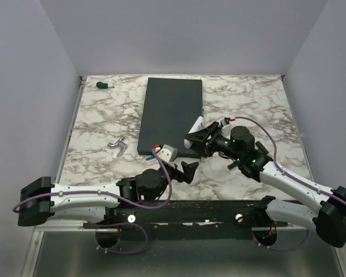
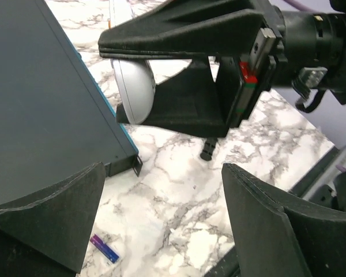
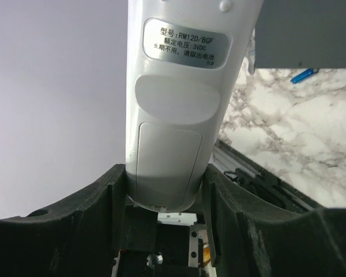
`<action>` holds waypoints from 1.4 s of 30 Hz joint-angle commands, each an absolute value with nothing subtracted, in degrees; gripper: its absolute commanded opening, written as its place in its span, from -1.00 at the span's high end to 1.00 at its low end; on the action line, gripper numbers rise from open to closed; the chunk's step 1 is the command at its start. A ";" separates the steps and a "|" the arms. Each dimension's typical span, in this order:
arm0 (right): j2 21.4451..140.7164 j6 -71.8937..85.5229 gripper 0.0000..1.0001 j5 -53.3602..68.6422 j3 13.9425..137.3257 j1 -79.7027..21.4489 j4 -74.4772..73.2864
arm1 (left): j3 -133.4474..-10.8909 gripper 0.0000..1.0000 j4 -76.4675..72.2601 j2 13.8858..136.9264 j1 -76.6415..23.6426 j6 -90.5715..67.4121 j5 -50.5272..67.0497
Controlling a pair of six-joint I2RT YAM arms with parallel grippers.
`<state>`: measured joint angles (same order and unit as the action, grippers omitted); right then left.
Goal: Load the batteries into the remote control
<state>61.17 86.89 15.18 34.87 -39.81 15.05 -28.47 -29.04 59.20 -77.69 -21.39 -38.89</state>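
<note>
The left claw (image 2: 161, 173) stood wide open and empty, high over the marble worktop (image 2: 179, 208). The purple-blue battery (image 2: 105, 248) lay on the worktop near one of its fingers, close to the near corner of the dark grey slab (image 2: 40, 115). The right claw (image 3: 164, 173) was closed on one end of the remote control (image 3: 173, 115), with the labelled back facing the wrist camera; the handset sat at the near right edge of the slab. The blue battery (image 3: 304, 75) lay on the worktop just beside the slab.
</note>
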 commanded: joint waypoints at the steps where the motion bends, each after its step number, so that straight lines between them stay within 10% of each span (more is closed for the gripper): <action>1: 60.59 74.72 0.99 8.80 39.35 -40.17 8.38 | -26.18 -0.70 -22.85 50.65 -77.70 -27.01 -33.27; 12: 63.38 32.31 0.99 12.57 46.14 -40.31 -7.56 | -34.90 -0.72 9.55 29.32 -63.68 -42.69 -23.83; 23: 67.70 19.23 0.99 5.11 52.10 -52.31 -16.52 | -45.33 -0.66 13.84 42.25 -42.54 -51.36 7.15; 42: 68.26 18.66 0.98 10.80 57.47 -55.54 -19.00 | -41.07 -0.51 7.38 46.15 -41.92 -54.91 10.89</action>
<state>68.38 18.79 7.90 54.61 -54.48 -19.51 -41.76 10.13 45.63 -42.33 -53.93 10.70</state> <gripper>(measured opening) 0.549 0.771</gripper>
